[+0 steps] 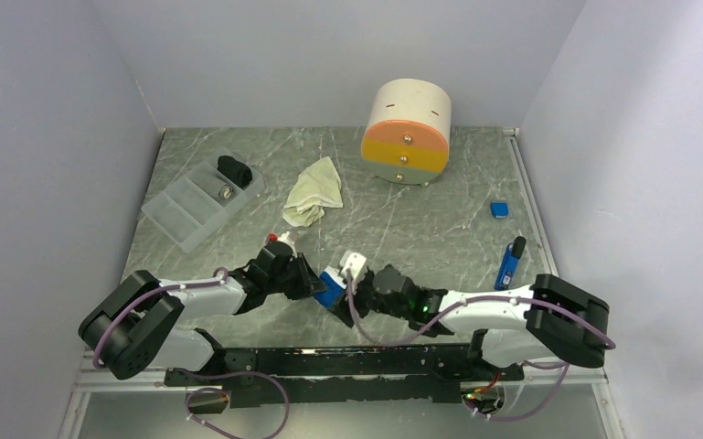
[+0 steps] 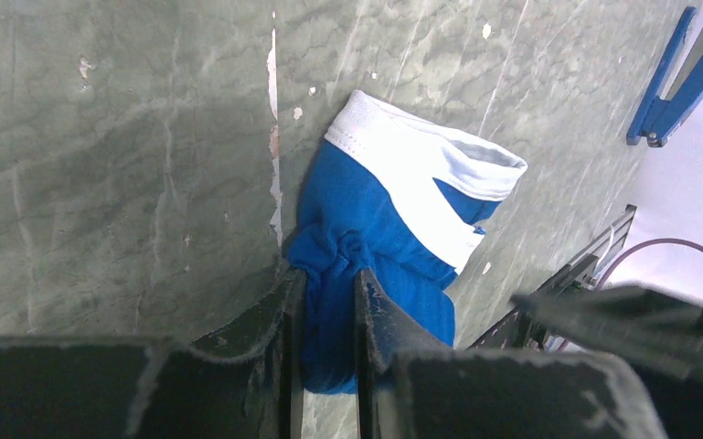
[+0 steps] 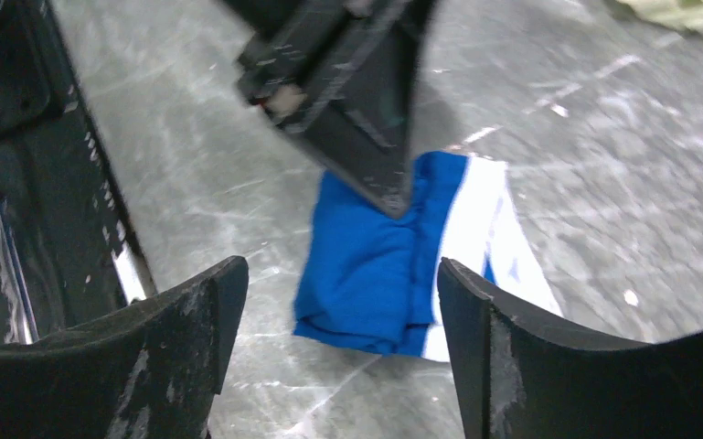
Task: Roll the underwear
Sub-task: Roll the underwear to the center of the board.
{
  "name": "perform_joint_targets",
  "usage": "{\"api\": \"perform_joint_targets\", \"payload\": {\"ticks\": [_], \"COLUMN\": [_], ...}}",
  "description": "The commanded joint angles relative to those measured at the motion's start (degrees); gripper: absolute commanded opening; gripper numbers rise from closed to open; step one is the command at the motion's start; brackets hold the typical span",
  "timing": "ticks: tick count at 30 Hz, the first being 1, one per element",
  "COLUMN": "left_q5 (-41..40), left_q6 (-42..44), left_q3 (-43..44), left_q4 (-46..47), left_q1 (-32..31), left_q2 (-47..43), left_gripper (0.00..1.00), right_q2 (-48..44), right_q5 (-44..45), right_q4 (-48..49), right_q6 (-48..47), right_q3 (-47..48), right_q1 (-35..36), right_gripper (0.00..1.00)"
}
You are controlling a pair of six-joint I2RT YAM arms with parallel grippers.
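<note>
**Left claw (image 2: pixel 329 285) pinching blue pair, right claw (image 3: pixel 340 270) off it: first roll looks part done**

Left claw is nearly closed on a bunched fold at one end of the blue underwear (image 2: pixel 375 215). Right claw has its jaws wide apart and holds nothing. It hangs just above the same garment.

Progress, my read:
- Blue pair is gathered into a short, thick bundle, more folded than tightly rolled. Needs tightening or finishing.
- Cream underwear (image 1: pixel 314 192) is not started. It lies crumpled and loose.

Position: the blue pair sits on the worktop (image 1: pixel 420 233) at the near edge, between the two claws. The cream pair is well apart toward the back, between the clear tray (image 1: pixel 183 215) and the round drawer unit (image 1: pixel 407 133).

Look of the blue pair: royal blue, soft, layered. The white waistband (image 2: pixel 420 155) is at the far end, gaping open slightly, and the near end is puckered where it's pinched.
</note>
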Motion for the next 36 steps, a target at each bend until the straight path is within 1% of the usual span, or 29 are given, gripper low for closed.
{"api": "perform_joint_targets", "payload": {"ticks": [1, 2, 4, 8, 11, 14, 17, 18, 20, 22, 23, 24, 25, 26, 27, 29, 32, 34, 36], "left_q5": [-1.7, -1.6, -1.5, -1.9, -2.2, -2.5, -2.8, -2.8, -3.0, -3.6, -3.8, -3.8, -3.3, -2.7, -2.2, -1.2, -0.7, -0.3, 0.9], "left_q6": [1.7, 1.7, 1.9, 1.9, 1.8, 1.9, 1.4, 1.2, 0.8, 0.5, 0.3, 0.2, 0.0, -0.4, -1.0, -2.0, -2.5, -2.2, -1.7], "left_q3": [0.3, 0.4, 0.5, 0.6, 0.9, 1.1, 1.0, 0.8, 0.7, 0.7, 0.6, 0.6, 0.3, -0.2, -0.9, -2.6, -3.8, -4.0, -4.0], "left_q4": [-4.4, -4.4, -4.7, -5.7, -6.4, -7.2, -7.2, -7.1, -6.9, -7.4, -7.5, -7.5, -6.9, -6.0, -4.9, -2.5, 0.1, 1.1, 2.8], "left_q1": [-0.4, -0.5, -0.4, -0.5, -0.4, -0.4, -0.4, -0.5, -0.4, -0.3, -0.3, 0.0, 0.3, 0.8, 1.3, 2.2, 2.2, 2.2, 2.3], "left_q2": [0.4, 0.6, 0.7, 0.0, -0.3, -0.4, -0.6, -0.8, -1.5, -2.3, -2.8, -3.4, -4.1, -4.8, -5.5, -7.2, -9.5, -10.2, -10.0], "left_gripper": [0.12, 0.12, 0.13, 0.13, 0.13, 0.14, 0.14, 0.16, 0.22, 0.33, 0.38, 0.41, 0.46, 0.55, 0.62, 0.70, 0.79, 0.81, 0.80], "right_q2": [3.5, 5.7, 9.8, 14.7, 15.9, 16.3, 16.8, 16.9, 16.6, 16.0, 15.6, 15.2, 14.8, 14.5, 14.4, 14.9, 19.1, 23.7, 28.7], "right_q5": [6.3, 8.5, 13.5, 21.7, 25.1, 25.5, 26.3, 25.9, 22.8, 16.4, 11.8, 7.0, 2.1, -2.8, -6.8, -14.3, -22.3, -27.5, -31.1], "right_q4": [2.0, -0.3, -4.0, -4.8, -5.7, -5.7, -4.6, -4.1, -2.0, 1.8, 4.1, 6.8, 9.5, 12.6, 15.7, 22.6, 33.5, 41.3, 50.4], "right_q6": [-13.4, -13.7, -13.6, -14.1, -12.8, -10.7, -7.9, -7.2, -3.8, -0.3, 2.5, 5.6, 8.7, 11.9, 14.7, 20.1, 28.8, 35.8, 41.5], "right_q3": [3.6, 5.5, 8.6, 10.8, 10.7, 10.0, 9.4, 9.1, 8.2, 6.0, 4.6, 3.1, 1.1, -0.3, -1.6, -4.0, -6.7, -7.8, -8.7], "right_q1": [6.4, 7.2, 8.6, 11.3, 12.7, 14.3, 15.2, 15.2, 14.8, 12.6, 10.5, 8.2, 5.5, 3.0, 0.9, -2.6, -7.9, -11.4, -14.3], "right_gripper": [0.76, 0.74, 0.72, 0.65, 0.58, 0.50, 0.29, 0.23, 0.18, 0.15, 0.13, 0.12, 0.11, 0.10, 0.10, 0.11, 0.12, 0.12, 0.12]}}
